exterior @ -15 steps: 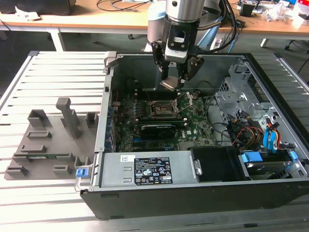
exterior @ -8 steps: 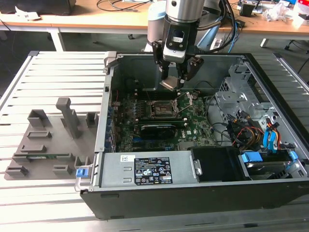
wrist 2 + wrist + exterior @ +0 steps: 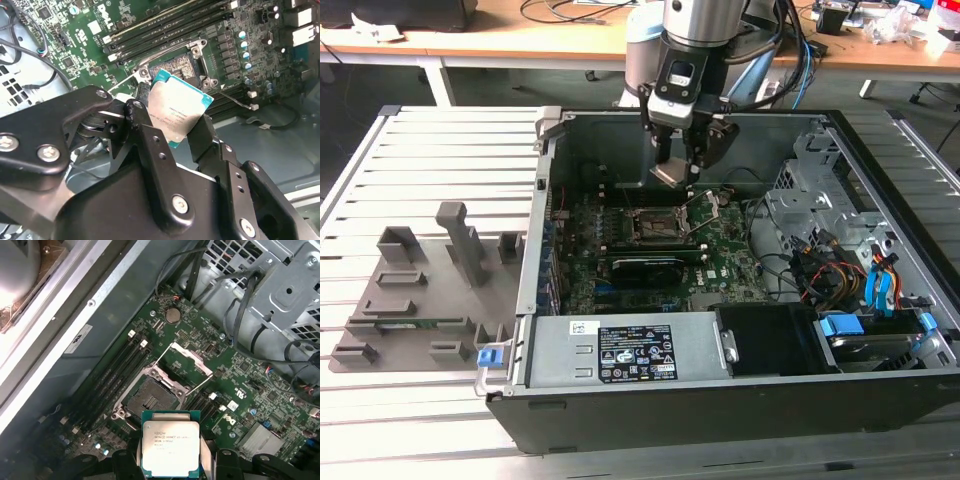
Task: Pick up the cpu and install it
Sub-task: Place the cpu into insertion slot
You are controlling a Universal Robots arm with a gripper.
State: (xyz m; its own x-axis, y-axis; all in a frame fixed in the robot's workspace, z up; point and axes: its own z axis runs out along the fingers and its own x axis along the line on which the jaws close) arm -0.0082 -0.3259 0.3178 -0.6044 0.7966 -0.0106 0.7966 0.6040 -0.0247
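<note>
Black fingers (image 3: 146, 137) of the pincer (image 3: 172, 122) sit closest to us in the second wrist view. We find them closed on two opposite edges of the cpu (image 3: 180, 112), its pale metal top facing the camera and a thin teal border showing at the corners. In the first wrist view the pincer (image 3: 171, 462) holds the cpu (image 3: 171, 447) the same way, one finger on each side.

We note that the cpu is in the air, not seated. In both wrist views it hangs above the green motherboard (image 3: 245, 390), near the black socket (image 3: 150, 397). The socket's metal frame (image 3: 187, 357) stands hinged open, and the socket (image 3: 175, 67) lies bare beneath the chip's far edge.

In the exterior view the pincer (image 3: 685, 165) reaches down into the open computer case (image 3: 740, 385), with the cpu (image 3: 672, 172) held tilted, above and just beyond the socket (image 3: 650, 225). The case lies on its side on a slatted metal desk (image 3: 420, 140). A grey holder tray (image 3: 410, 300) rests on the desk, well apart from the pincer, toward the exterior view's left.
</note>
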